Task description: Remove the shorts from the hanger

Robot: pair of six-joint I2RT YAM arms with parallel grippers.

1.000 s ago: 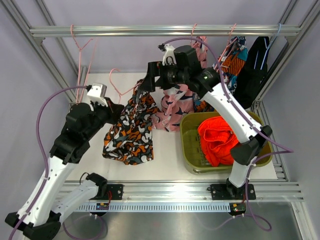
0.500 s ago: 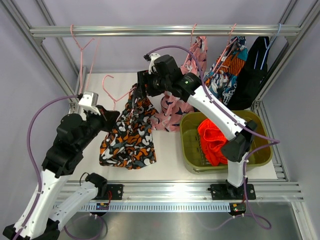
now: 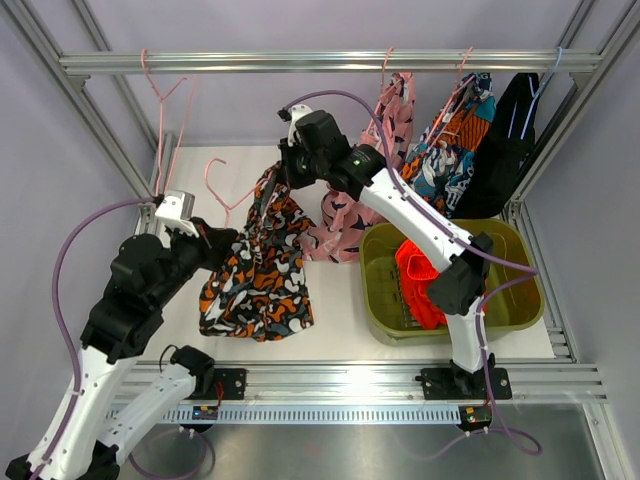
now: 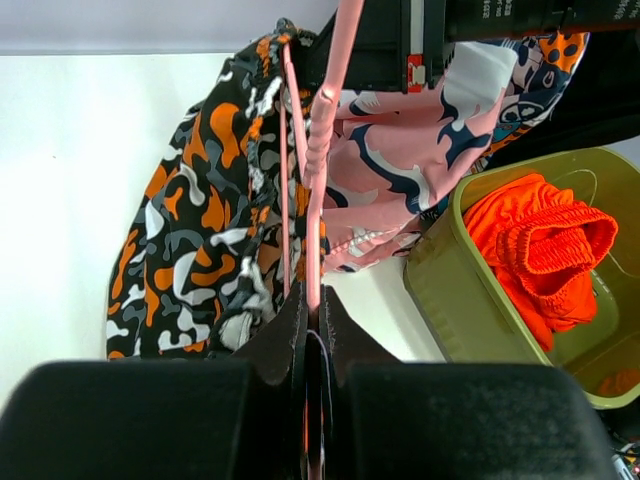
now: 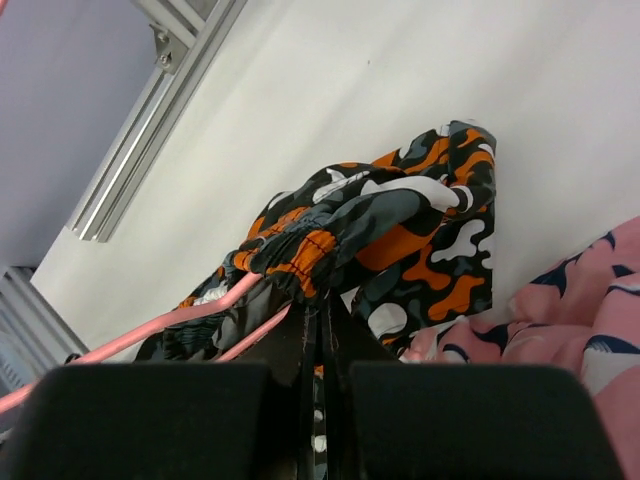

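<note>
Left gripper (image 4: 312, 305): jaws together, clamped on a wire of the pink hanger (image 4: 327, 140), which runs straight ahead of it. Which part of the hanger it holds, cannot tell.

Camouflage shorts (image 4: 200, 240): on that hanger, ahead of the left gripper, the cloth hanging down over the worktop (image 3: 340, 320). Touching it or not, cannot tell.

Right gripper (image 5: 318, 315): jaws together, pinched on the gathered elastic waistband of the camouflage shorts. The hanger wire passes just left of its tips. From above, the two grippers sit close together at the same garment.

Green bin (image 4: 440, 290): ahead and right of the left gripper, with plain orange shorts (image 4: 540, 240) inside. Pink print shorts (image 3: 345, 225) hang just beyond the right gripper. Teal print shorts (image 3: 455, 150) and black shorts (image 3: 510, 130) hang further off on the rail (image 3: 330, 62).

Step in hand, as judged: both holds are set for the pull-off, and the waistband is not yet off the wire.

Next move, as judged: the left gripper holds the hanger steady while the right draws the waistband along and clear of the wire end. Then the right gripper opens.

Watch: the elastic may snag on the wire, and a shallow pinch on cloth may slip.
</note>
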